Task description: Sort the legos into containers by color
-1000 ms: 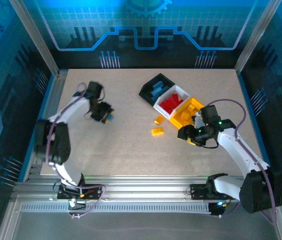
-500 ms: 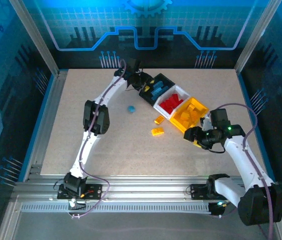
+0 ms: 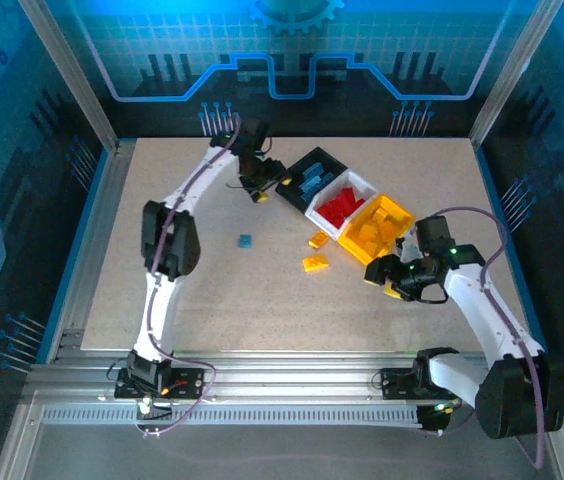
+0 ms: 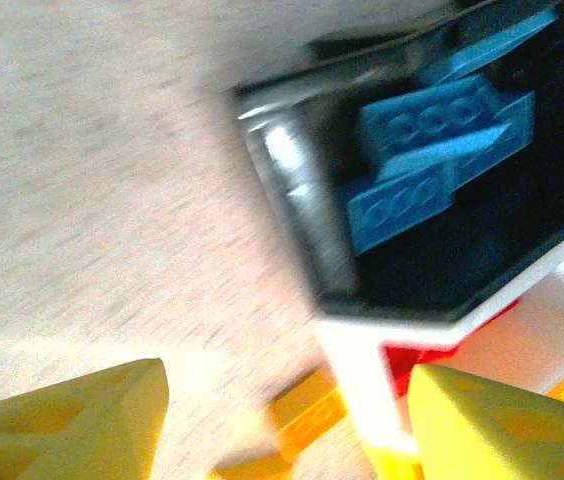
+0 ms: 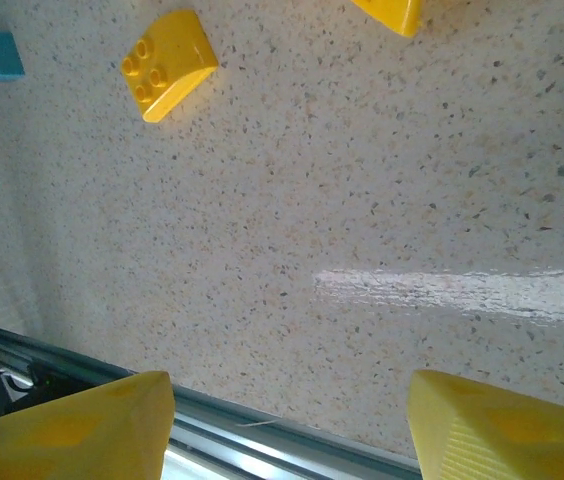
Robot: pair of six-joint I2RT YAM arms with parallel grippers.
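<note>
Three bins, joined in a slanted row right of centre on the surface (image 3: 192, 300). Black bin (image 3: 298, 166) is farthest, white bin (image 3: 364, 180) in the middle, yellow bin (image 3: 360, 243) nearest the right arm. Blue bricks (image 3: 314, 180) lie in the black, red bricks (image 3: 340, 208) in the white, a yellow heap (image 3: 382, 222) in the yellow.

Loose: one blue brick (image 3: 245, 241) alone on open surface, well apart from the bins. Far yellow brick (image 3: 319, 239) and near yellow brick (image 3: 314, 263) lie just in front of the white and yellow bins, between the blue brick and the right arm.

Left arm stretched far. Left pincer (image 3: 259, 192) is just beside the black bin's left corner, outside its wall. Wrist view, blurred: fingers (image 4: 72, 420) spread, nothing pinched; the bin wall stands between pincer and blue bricks.

Right pincer (image 3: 382, 278) is well above the surface beside the yellow bin's near corner. Wrist view: fingertips (image 5: 502, 420) spread, nothing pinched, speckled surface below. Metal rail (image 5: 262, 440) runs along the surface edge.
</note>
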